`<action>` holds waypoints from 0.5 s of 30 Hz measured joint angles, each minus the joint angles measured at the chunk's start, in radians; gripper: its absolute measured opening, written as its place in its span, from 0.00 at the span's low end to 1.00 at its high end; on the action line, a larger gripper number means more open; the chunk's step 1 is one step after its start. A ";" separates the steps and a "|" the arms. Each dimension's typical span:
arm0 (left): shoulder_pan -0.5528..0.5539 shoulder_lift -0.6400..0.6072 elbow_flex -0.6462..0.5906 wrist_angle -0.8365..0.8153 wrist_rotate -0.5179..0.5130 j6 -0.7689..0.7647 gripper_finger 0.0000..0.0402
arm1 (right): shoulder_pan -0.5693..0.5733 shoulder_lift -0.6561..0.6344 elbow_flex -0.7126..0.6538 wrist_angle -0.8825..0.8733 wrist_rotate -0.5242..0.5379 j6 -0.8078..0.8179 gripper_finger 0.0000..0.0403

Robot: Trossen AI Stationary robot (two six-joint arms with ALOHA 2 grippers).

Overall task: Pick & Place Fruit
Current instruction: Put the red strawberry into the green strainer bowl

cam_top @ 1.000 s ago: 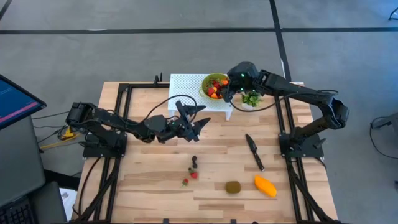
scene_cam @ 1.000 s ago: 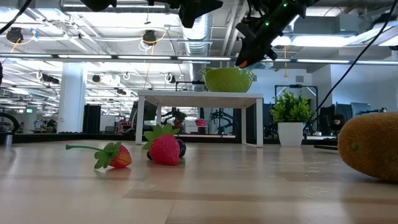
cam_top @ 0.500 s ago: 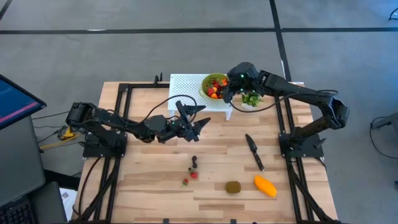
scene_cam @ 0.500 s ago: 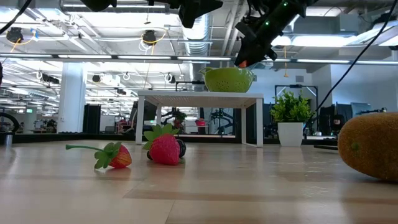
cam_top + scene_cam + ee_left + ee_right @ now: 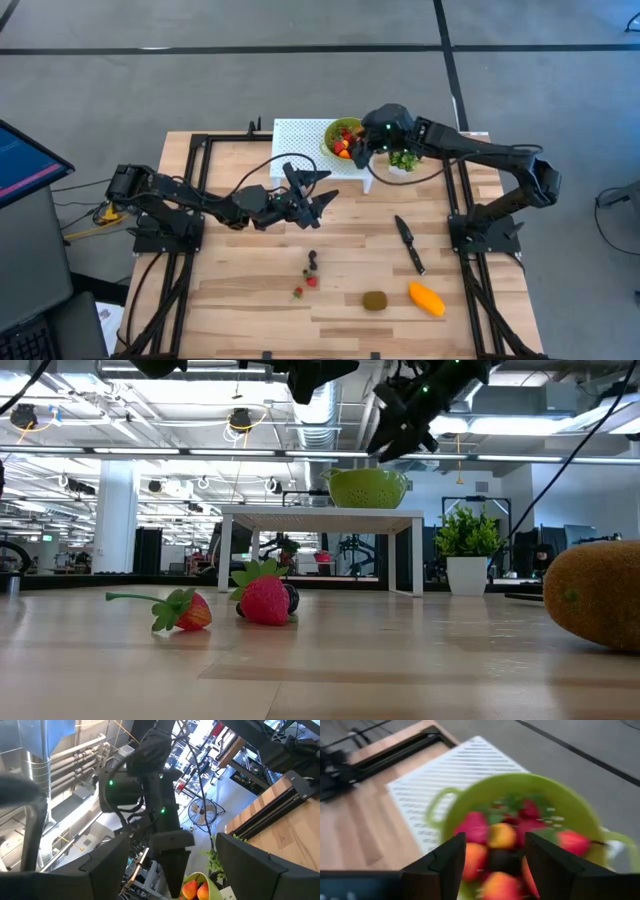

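Fruit already fills much of the green colander [image 5: 345, 139], which sits on the small white perforated stand [image 5: 305, 142] at the far side of the surface [image 5: 240, 290]; we judge the raised stand is there to make the colander a clear drop-off target. Our right pincer [image 5: 366, 146] hangs just above the colander's rim, and in its wrist view the two dark fingers [image 5: 547, 865] stand apart with nothing between them, looking down on the red and orange pieces [image 5: 502, 836] inside. We read that as a release over the bowl, though we cannot say which piece it let go.

Our left pincer [image 5: 315, 190] waits in mid-air over the middle of the surface, its fingers spread wide and empty, pointed toward the stand, well clear of the right arm's path.

Several pieces remain on the surface: a small cluster of strawberries with a dark berry [image 5: 311, 274] near the front centre, the brown kiwi [image 5: 375, 300] to their right, and the orange-yellow mango [image 5: 427, 298] just beside the kiwi. A black knife [image 5: 409, 243] lies between the mango and the stand, and a small potted plant [image 5: 404, 160] stands by the colander; neither belongs in the bowl.
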 joint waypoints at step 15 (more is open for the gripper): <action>-0.049 0.000 0.000 -0.007 -0.102 -0.186 0.72 | 0.345 0.000 0.000 -0.068 0.080 0.031 0.31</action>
